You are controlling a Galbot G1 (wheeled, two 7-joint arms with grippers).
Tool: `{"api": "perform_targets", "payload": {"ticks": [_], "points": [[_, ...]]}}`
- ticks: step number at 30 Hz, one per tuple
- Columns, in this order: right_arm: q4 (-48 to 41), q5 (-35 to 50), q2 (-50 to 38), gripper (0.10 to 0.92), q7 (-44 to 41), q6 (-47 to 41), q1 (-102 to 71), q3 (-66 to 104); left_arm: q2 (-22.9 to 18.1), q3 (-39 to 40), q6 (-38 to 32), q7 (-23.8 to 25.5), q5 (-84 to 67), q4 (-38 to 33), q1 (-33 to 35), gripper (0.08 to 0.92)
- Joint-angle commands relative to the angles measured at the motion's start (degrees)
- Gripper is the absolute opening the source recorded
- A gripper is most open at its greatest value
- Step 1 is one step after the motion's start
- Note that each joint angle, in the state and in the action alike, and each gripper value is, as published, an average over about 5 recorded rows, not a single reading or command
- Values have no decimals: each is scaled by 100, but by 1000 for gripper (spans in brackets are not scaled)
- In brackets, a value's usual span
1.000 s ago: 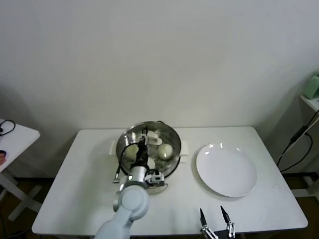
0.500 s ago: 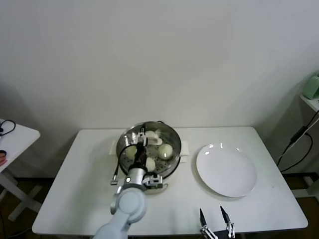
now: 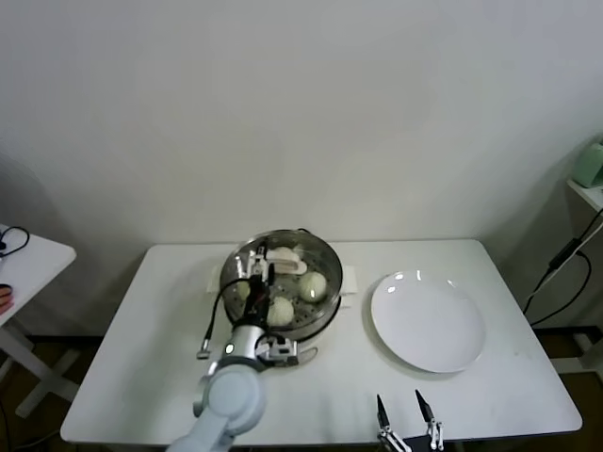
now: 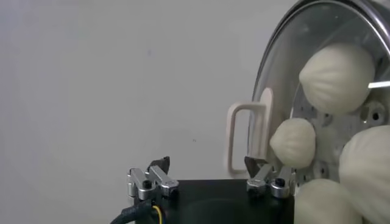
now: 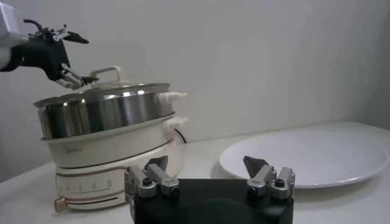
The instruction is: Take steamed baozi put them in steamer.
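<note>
The buns [image 3: 281, 310] lay inside the steamer [image 3: 322, 259] at the table's [image 3: 151, 348] middle-left, 4 showing in the left wrist view. The left gripper [image 3: 254, 270] hung over the pot's left rim, jaws spread and holding nothing. To the right the plate [image 3: 428, 321] sat bare. The right gripper [image 3: 406, 409] waited, spread, at the near edge. Loading looked finished.

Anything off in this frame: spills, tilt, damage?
Nothing stands out. The baozi sit inside the steamer, the plate lies flat and bare, and the left gripper hangs over the steamer with jaws open.
</note>
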Motion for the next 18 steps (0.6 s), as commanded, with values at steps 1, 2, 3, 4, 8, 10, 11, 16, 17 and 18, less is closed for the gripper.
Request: {"api": "perform_targets", "payload": {"ticks": [1,2,3,4,8,10,11,16,17,18], "points": [[-15,9,6,823,9,-9,9,-6,278,-112,-93,-71,-387,-604,365,789],[-19,11,6,823,12,-8,9,-7,307,-139,-112,-94,-459,-677,419,796],[-22,12,6,823,16,-6,9,-6,338,-174,-138,-126,-558,-762,481,801],[-25,14,5,823,21,-3,9,-6,376,-213,-173,-157,-681,-860,558,806],[-39,33,2,823,98,35,14,-13,505,-462,-288,-244,-1397,-1225,909,821],[-51,41,2,823,162,86,20,-23,501,-690,-298,-317,-2088,-1392,1112,822],[-56,43,3,823,185,114,23,-26,472,-808,-293,-377,-2489,-1456,1208,822],[-76,44,-1,823,288,239,36,-29,127,-1630,-768,-1048,-5238,-1491,1618,823],[-75,35,-3,823,303,241,35,-30,30,-1801,-981,-1133,-5772,-1450,1680,823],[-72,26,-5,823,320,238,39,-33,-68,-1987,-1182,-1177,-6245,-1399,1745,823]]}}
